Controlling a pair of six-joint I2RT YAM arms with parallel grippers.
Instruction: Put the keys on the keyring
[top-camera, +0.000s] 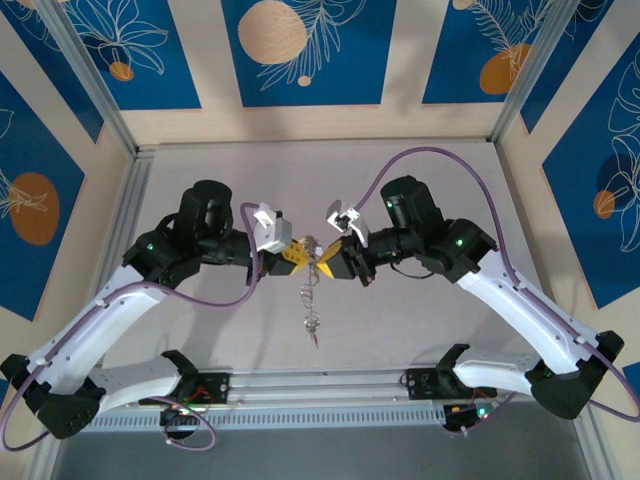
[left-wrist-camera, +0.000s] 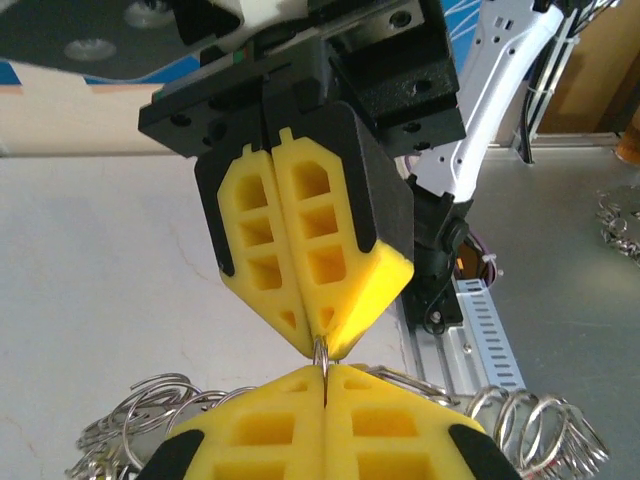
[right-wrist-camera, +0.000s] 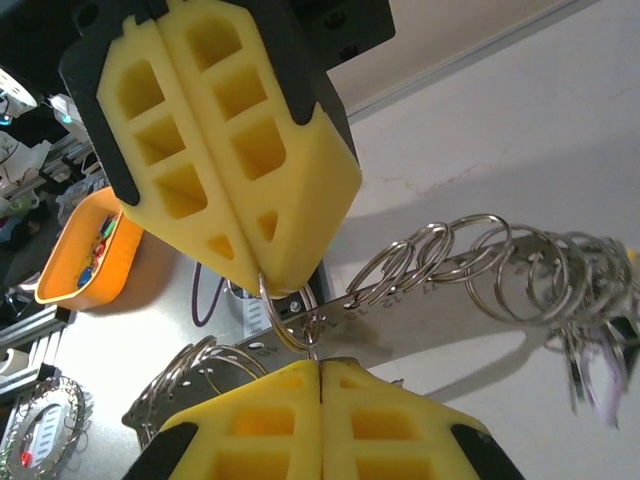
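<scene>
Across the top of the overhead frame, the wall panels (top-camera: 350, 50) are showing deep blue with white line-drawn leaves and peach and orange discs, framed in plain beige. The table (top-camera: 420, 330) is looking pale grey. The left arm (top-camera: 100, 325) and right arm (top-camera: 520, 305) are wearing white shells with black joints, each glowing with a small green light, and purple cables (top-camera: 435, 150) are looping over them. The left gripper (top-camera: 297, 256) and right gripper (top-camera: 330, 266) are showing bright yellow fingers patterned with cut-out cells and backed in black. The keyring (left-wrist-camera: 322, 360) is gleaming silver-grey, as are the split rings (right-wrist-camera: 480, 260). At the left of the right wrist frame, an orange bowl (right-wrist-camera: 118, 262) is showing red and blue specks inside.
</scene>
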